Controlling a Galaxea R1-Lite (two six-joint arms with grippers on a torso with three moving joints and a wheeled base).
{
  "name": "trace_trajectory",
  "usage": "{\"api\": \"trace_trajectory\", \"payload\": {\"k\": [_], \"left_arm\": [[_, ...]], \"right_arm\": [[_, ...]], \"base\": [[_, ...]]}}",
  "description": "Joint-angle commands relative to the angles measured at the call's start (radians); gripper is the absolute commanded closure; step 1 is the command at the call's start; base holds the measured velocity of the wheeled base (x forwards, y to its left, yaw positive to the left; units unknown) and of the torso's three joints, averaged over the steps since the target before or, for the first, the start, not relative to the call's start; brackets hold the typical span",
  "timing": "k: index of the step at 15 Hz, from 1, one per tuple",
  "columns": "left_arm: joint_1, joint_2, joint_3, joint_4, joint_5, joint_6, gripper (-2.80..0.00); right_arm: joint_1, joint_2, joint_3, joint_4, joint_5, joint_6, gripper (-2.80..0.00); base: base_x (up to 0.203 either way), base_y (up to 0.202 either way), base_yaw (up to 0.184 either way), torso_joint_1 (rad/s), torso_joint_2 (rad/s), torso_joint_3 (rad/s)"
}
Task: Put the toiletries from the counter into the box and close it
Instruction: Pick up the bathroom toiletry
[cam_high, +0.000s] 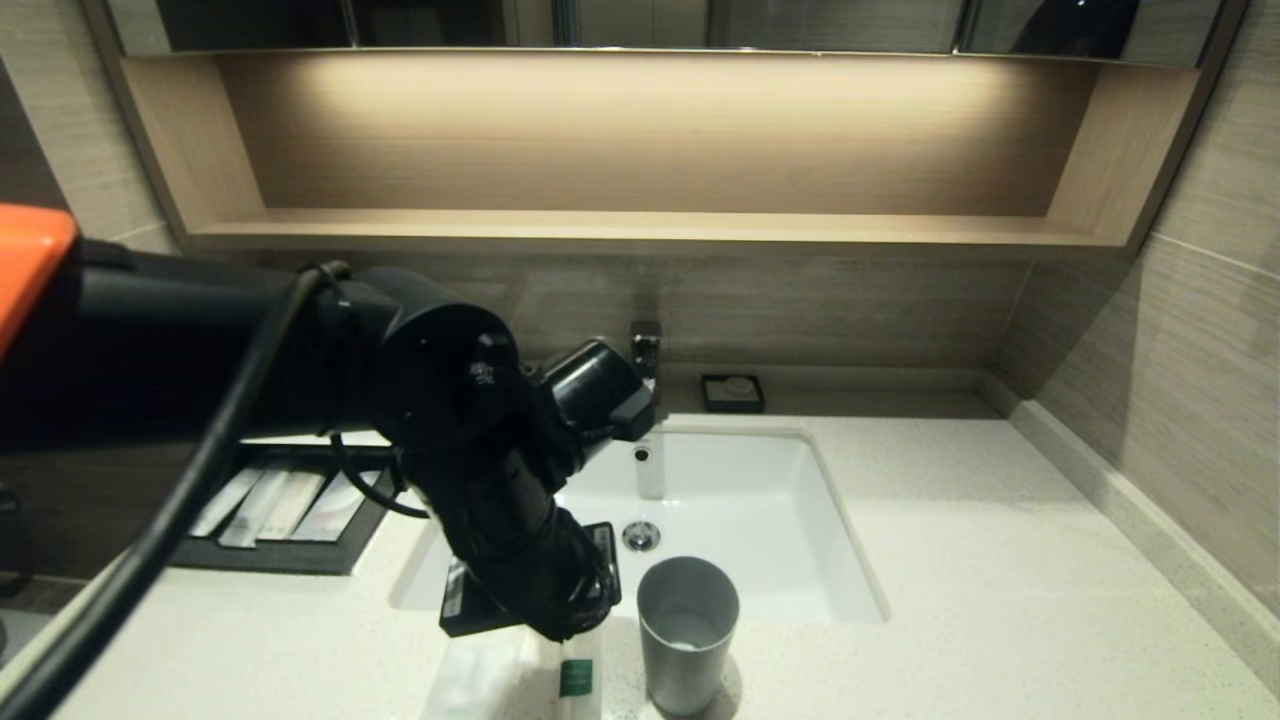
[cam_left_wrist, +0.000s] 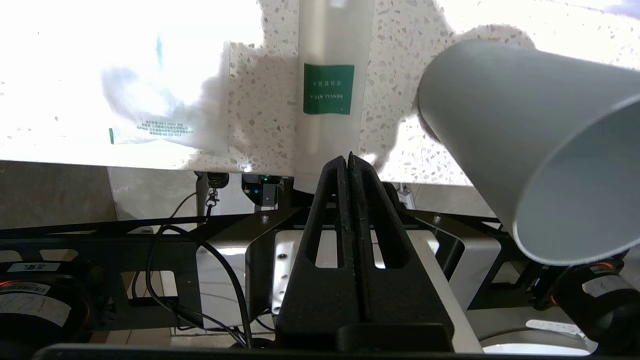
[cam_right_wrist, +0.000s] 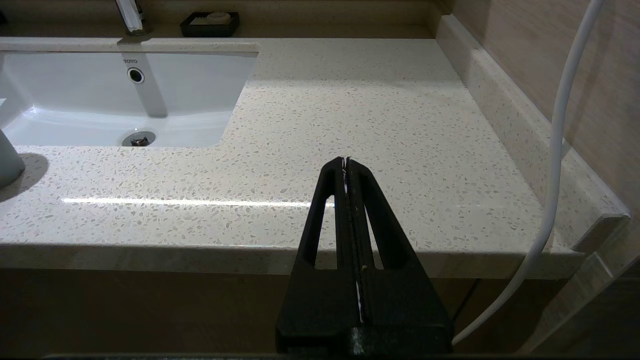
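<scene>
A cream paper-wrapped stick (cam_high: 578, 682) with a green band lies at the counter's (cam_high: 1000, 560) front edge, its near end overhanging. A flat translucent packet (cam_high: 470, 682) lies just to its left. The black box (cam_high: 270, 556) stands at the far left with its drawer pulled out; several cream wrapped items lie in it. My left gripper (cam_left_wrist: 348, 158) is shut, tips over the near end of the stick (cam_left_wrist: 327, 75), with nothing visible between the jaws. The packet (cam_left_wrist: 150, 115) lies beside it. My right gripper (cam_right_wrist: 346, 160) is shut and empty at the counter's front right edge.
A grey cup (cam_high: 688, 628) stands close right of the stick, also showing in the left wrist view (cam_left_wrist: 530, 145). The white sink (cam_high: 740, 500) and faucet are behind it. A small black soap dish (cam_high: 733, 393) sits at the back wall. A wooden shelf niche runs above.
</scene>
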Motion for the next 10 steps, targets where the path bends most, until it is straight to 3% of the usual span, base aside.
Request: {"api": "trace_trajectory", "payload": {"k": [1,10], "left_arm": [[0.006,0.019,-0.002,0.004,0.0,-0.007,0.0],[0.069,0.018,-0.009,0.007,0.0,0.001,0.0]], "right_arm": [[0.0,0.0,0.002,0.0,0.0,0.0,0.0],[0.0,-0.002,0.002,0.0,0.0,0.0,0.0]], "base": [[0.0,0.0,0.0,0.0,0.0,0.0],[0.0,0.0,0.0,0.0,0.0,0.0]]}}
